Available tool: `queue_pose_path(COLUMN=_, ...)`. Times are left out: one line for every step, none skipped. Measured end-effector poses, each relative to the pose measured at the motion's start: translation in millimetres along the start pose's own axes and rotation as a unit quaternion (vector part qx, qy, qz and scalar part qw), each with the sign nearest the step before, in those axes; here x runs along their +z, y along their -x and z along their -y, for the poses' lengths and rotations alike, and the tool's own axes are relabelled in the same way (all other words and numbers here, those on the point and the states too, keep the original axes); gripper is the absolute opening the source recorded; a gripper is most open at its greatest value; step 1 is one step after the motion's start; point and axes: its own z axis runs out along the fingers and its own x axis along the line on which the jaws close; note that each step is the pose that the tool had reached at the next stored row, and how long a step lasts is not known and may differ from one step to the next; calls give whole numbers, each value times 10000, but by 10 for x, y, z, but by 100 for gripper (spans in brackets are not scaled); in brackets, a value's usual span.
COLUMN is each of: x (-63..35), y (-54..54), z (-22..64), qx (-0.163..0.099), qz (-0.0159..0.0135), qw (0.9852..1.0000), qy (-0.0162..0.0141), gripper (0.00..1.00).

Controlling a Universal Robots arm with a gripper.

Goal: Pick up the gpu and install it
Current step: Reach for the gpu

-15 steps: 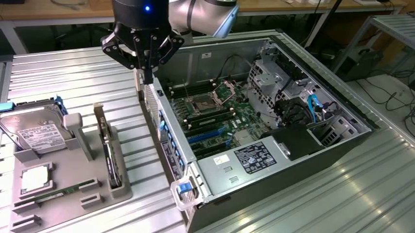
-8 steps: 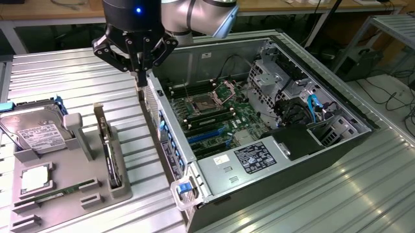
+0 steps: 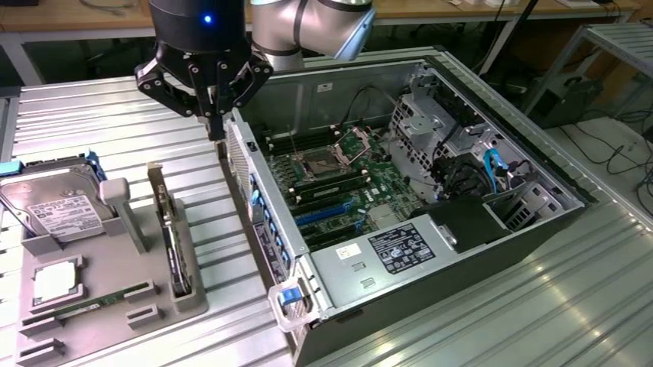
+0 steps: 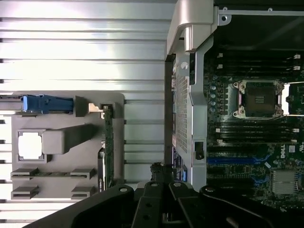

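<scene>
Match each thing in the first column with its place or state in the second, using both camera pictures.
Column one:
1 gpu
2 hard drive
3 tool
4 computer case

Column two:
A shut and empty, by the case wall that faces the holder
B lying open, motherboard showing
C standing on edge in a slot of the grey holder
D label up, at the exterior view's left

Pairs: 1-C, 2-D, 3-A, 4-B

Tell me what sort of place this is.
Probably a robotics lab set up for computer assembly: an open computer case lies on a ribbed metal table, a grey fixture holds a hard drive, and a robot arm hangs above.
</scene>
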Motion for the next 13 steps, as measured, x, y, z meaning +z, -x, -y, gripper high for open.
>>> queue_pose_path(x=-1, y=-12, z=5, qx=-4, qz=-1, qw=10000, qy=0, gripper=11)
queue_pose_path(x=-1, y=-23, z=12, qx=-9, qz=-1, qw=10000, qy=0, gripper=11)
queue_pose_path(x=-1, y=-34, z=18, qx=-14, qz=-1, qw=10000, qy=1, gripper=11)
queue_pose_path(x=-2, y=-48, z=24, qx=-19, qz=-1, qw=10000, qy=0, gripper=11)
queue_pose_path(x=-3, y=-67, z=29, qx=-22, qz=-1, qw=10000, qy=0, gripper=11)
queue_pose_path(x=-4, y=-87, z=34, qx=-25, qz=-2, qw=10000, qy=0, gripper=11)
queue_pose_path(x=-5, y=-109, z=40, qx=-29, qz=-2, qw=10000, qy=0, gripper=11)
queue_pose_path(x=-6, y=-131, z=46, qx=-33, qz=-2, qw=10000, qy=0, gripper=11)
queue_pose_path(x=-7, y=-165, z=55, qx=-39, qz=-2, qw=10000, qy=1, gripper=11)
queue_pose_path(x=-7, y=-189, z=61, qx=-43, qz=-2, qw=10000, qy=1, gripper=11)
queue_pose_path(x=-8, y=-211, z=66, qx=-47, qz=-2, qw=10000, qy=1, gripper=11)
queue_pose_path(x=-9, y=-230, z=71, qx=-51, qz=-2, qw=10000, qy=1, gripper=11)
queue_pose_path(x=-10, y=-254, z=76, qx=-54, qz=-3, qw=10000, qy=1, gripper=11)
